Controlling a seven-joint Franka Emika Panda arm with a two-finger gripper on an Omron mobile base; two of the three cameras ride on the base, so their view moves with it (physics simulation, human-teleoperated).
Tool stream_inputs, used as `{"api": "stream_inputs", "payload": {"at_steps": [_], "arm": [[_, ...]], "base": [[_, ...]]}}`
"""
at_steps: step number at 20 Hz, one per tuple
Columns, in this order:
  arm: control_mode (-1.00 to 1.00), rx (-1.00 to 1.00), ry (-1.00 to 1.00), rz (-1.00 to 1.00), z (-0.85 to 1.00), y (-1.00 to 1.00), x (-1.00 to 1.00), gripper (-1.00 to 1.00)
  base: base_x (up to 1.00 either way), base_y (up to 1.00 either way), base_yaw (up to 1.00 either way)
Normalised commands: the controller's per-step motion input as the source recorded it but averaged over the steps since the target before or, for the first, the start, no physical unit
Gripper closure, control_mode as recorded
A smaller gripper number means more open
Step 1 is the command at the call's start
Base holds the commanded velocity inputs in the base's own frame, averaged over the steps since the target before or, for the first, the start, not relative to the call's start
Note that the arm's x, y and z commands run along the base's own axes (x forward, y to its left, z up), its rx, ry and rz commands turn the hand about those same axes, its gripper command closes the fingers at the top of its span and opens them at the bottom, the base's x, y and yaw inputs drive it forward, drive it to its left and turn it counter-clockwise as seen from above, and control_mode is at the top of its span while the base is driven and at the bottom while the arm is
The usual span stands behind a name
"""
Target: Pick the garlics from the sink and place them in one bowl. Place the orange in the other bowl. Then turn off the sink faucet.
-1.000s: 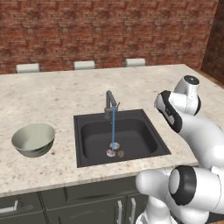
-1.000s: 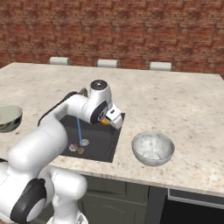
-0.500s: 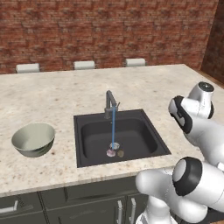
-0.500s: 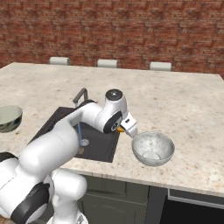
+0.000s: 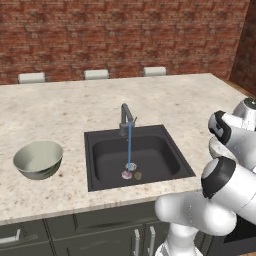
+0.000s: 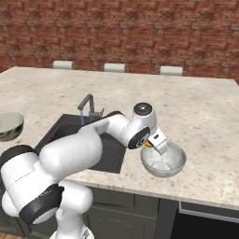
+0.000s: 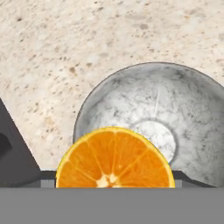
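orange (image 7: 114, 158) lower half cut off, mottled bowl (image 7: 192, 113) partly cropped

Quick count: two garlics in the sink, one pinkish-white (image 5: 126, 174) and one brown (image 5: 138, 175). One orange (image 7: 114, 158), showing its cut face. Two bowls: a green-grey bowl (image 5: 38, 159) and a mottled whitish bowl (image 6: 163, 159). One sink (image 5: 137, 155), one faucet (image 5: 126, 119).

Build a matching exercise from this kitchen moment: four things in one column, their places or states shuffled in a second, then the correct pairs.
Things:
1. orange
2. garlics
3. green-grey bowl
4. faucet

Places or states:
A. on the counter left of the sink, nothing in it
B. held in the tool over the mottled bowl
C. running, water streaming down
D. on the sink floor by the drain

Pairs: 1-B, 2-D, 3-A, 4-C
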Motion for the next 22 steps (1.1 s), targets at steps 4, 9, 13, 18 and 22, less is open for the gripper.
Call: {"api": "stream_inputs", "payload": {"at_steps": [4, 9, 13, 18, 22], "arm": [[-1.0, 0.0, 0.0, -0.04, -0.31, -0.66, 0.0, 1.0], [-1.0, 0.0, 0.0, 0.0, -0.6, -0.43, 0.0, 1.0], [-1.0, 0.0, -0.01, 0.0, -0.45, -0.13, 0.04, 1.0], [-1.0, 0.0, -0.01, 0.0, -0.3, 0.0, 0.22, 1.0], [-1.0, 0.0, 0.0, 0.0, -0.2, 0.0, 0.24, 1.0]], "base": [[0.0, 0.0, 0.0], [0.0, 0.0, 0.0], [0.0, 0.0, 0.0], [0.0, 0.0, 0.0], [0.0, 0.0, 0.0]]}}
